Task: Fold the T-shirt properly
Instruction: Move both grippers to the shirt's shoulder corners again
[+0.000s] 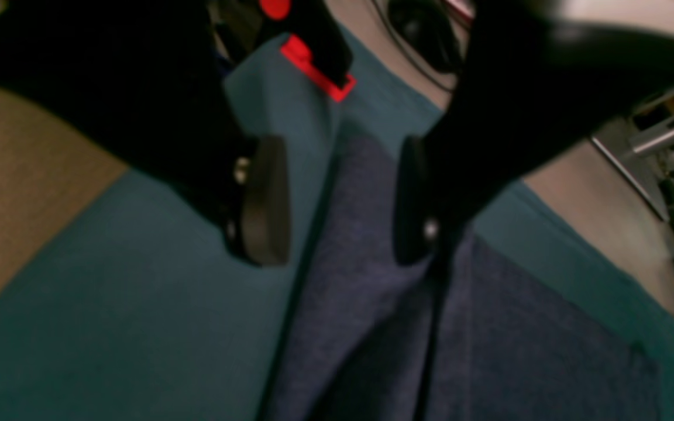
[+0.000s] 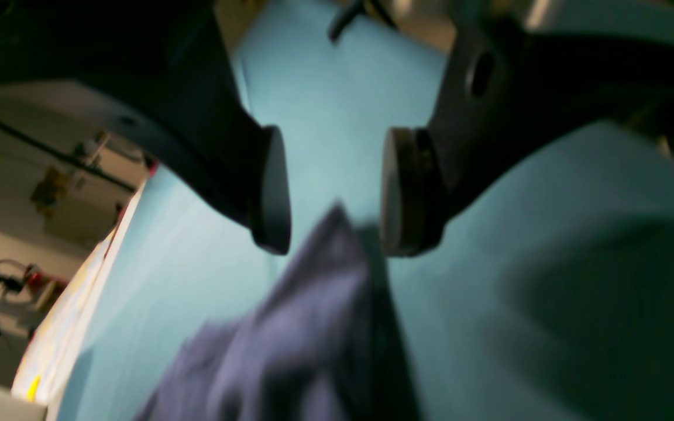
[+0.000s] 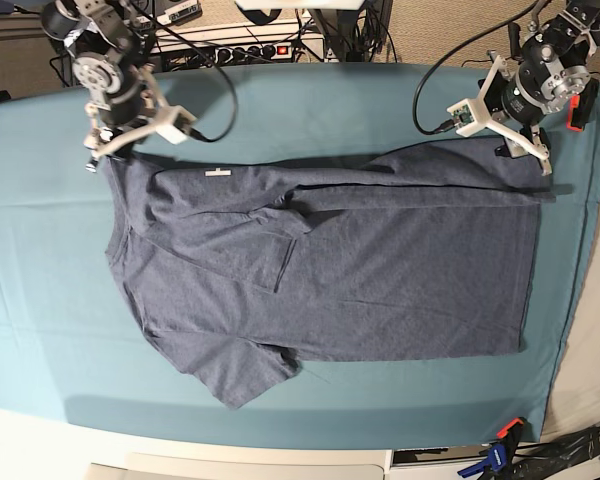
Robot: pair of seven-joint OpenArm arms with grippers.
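The blue-grey T-shirt (image 3: 330, 270) lies spread flat on the teal table cloth (image 3: 40, 250), its far long edge folded over toward the middle, with a small white neck label (image 3: 218, 172) showing. My left gripper (image 3: 537, 157) hovers over the shirt's far right corner. In the left wrist view this gripper (image 1: 337, 202) is open, and the T-shirt (image 1: 372, 292) corner lies loose below its pads (image 1: 267, 199). My right gripper (image 3: 100, 150) sits at the far left corner. Its wrist view shows that gripper (image 2: 334, 190) open above the T-shirt (image 2: 302, 327) tip.
Clamps hold the cloth at the table's edges: a red one (image 1: 316, 67) by the left arm, an orange one (image 3: 510, 428) and a blue one (image 3: 492, 458) at the near right corner. Cables and a power strip (image 3: 250, 45) run along the back.
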